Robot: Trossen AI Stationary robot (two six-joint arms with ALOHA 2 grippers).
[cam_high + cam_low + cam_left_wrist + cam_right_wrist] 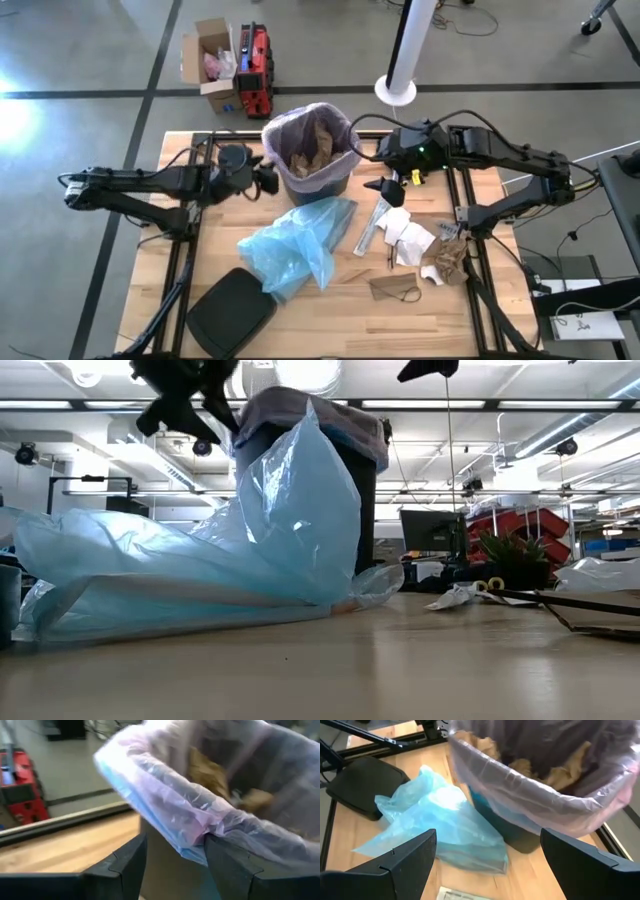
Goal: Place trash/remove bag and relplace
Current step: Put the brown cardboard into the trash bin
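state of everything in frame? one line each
bin: upright, lined
bag: folded over the bin rim, crumpled brown paper inside
blue bag: loose, crumpled flat on the table
black lid: off, lying on the table
paper scraps: scattered on the table
left tool: open at the bag's rim
right tool: open, empty

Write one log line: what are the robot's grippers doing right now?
left gripper: open at bag rim | right gripper: open beside bin | trash: in bag

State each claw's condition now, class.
Left claw: open at the bag rim, holding nothing.
Right claw: open, empty, near the bin.
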